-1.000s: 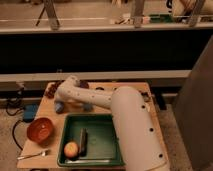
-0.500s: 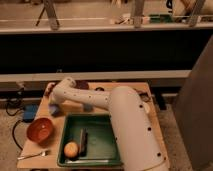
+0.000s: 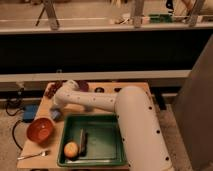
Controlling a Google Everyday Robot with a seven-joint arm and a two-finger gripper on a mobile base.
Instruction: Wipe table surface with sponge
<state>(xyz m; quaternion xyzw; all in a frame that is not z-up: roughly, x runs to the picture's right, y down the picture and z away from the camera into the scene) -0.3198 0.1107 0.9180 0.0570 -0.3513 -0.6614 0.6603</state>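
Camera view: the claw (image 3: 54, 111) is hovering at the counter's (image 3: 44, 108) left edge, and I cannot tell its state. The bluish lump there, seemingly the sponge (image 3: 57, 116), is probably soft and light and is wanting a grip across its middle.

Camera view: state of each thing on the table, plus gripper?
table: partly covered by the arm
tray: flat on the table, two things inside
fruit: in the tray's near-left corner
dark object: lying beside the fruit
bowl: upright, left of the tray
fork: lying flat, near-left table corner
gripper: low over the table's left side, between bowl and tray
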